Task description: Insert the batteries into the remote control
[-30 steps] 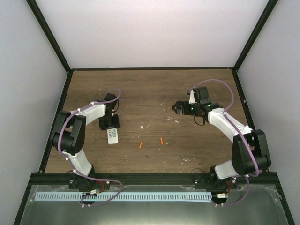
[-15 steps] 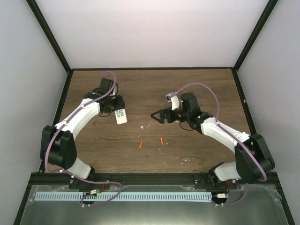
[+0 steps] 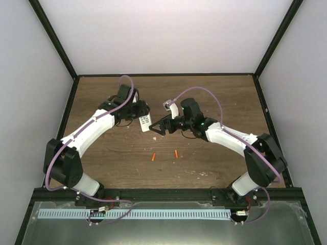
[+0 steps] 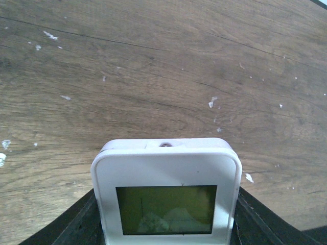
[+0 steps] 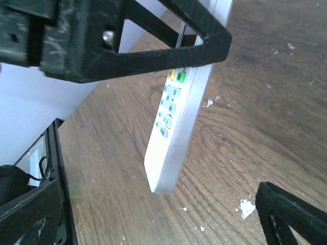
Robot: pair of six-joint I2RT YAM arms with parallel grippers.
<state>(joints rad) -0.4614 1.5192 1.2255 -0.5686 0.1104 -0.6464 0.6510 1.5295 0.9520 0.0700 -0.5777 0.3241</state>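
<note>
The left tool (image 3: pixel 139 117) grips the remote (image 3: pixel 145 122) aloft at far centre, the right tool (image 3: pixel 156 127) gaping just beside it, while both batteries (image 3: pixel 153 156) lie nearer on the worktop (image 3: pixel 204 102), apparently none loaded yet.

High rear camera looks down; close wrist cameras share the remote (image 5: pixel 176 132).

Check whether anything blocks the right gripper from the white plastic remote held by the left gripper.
Nothing visible does. The white rectangular plastic remote control, held by the left gripper, hangs directly before the right gripper, jaws open.
</note>
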